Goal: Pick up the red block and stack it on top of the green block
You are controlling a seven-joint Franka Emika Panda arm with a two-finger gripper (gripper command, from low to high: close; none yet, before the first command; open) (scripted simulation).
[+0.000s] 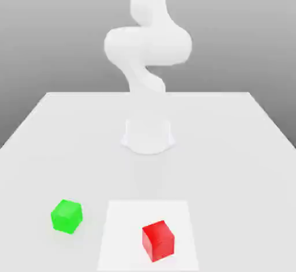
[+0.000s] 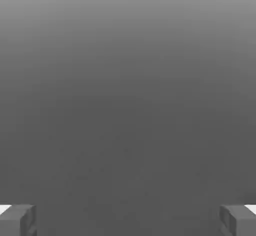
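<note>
The white arm (image 1: 145, 51) rises from its round base (image 1: 148, 137) at the middle of the exterior view and climbs in a bent, twisting column out through the top edge of the frame. It stands on a pale table (image 1: 231, 149) that fills the lower half of the frame, against a plain grey backdrop. The red block (image 1: 158, 240) sits low in the frame, just right of centre, on a slightly brighter square patch (image 1: 124, 230) of the tabletop, turned so that one corner faces the camera. The green block (image 1: 66, 215) rests to its left, in the lower left of the frame, off that patch and apart from the red one, a little farther up the frame. Both blocks lie flat on the table with nothing touching them. In the hand view, the gripper (image 2: 128, 220) shows its two grey fingertips (image 2: 17, 220) at the lower corners of the frame, spread wide with nothing between them, and plain grey behind.
</note>
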